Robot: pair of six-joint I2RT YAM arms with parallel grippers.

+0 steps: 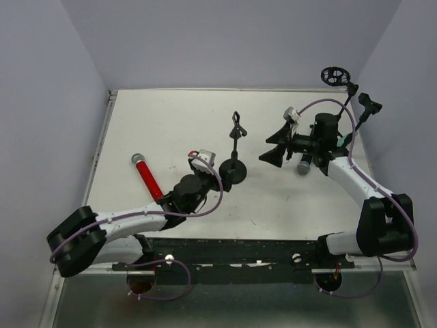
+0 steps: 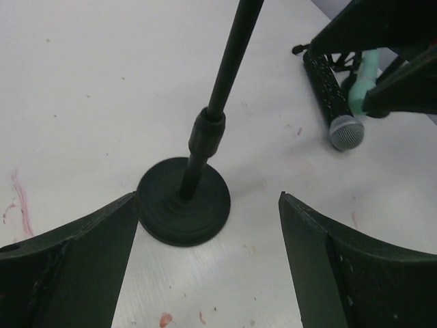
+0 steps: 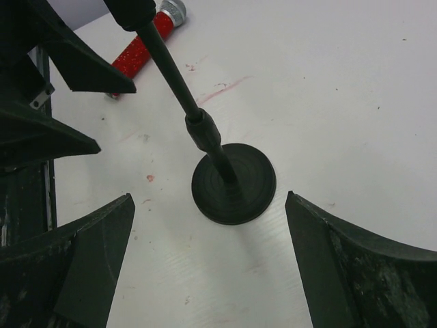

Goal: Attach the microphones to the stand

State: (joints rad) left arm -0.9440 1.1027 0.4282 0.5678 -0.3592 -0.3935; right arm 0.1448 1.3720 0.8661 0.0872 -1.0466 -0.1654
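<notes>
A small black stand with a round base and a clip on top rises mid-table. The red microphone with a grey mesh head lies flat to its left. A black microphone with a grey head and a mint-green microphone lie side by side on the right, under my right arm. My left gripper is open just left of the stand base, holding nothing. Facing the base from the right, my right gripper is also open with nothing in it.
A taller black stand with a ring holder and a clip rises at the back right corner. Walls close the table at the back and both sides. Faint red smears mark the white tabletop.
</notes>
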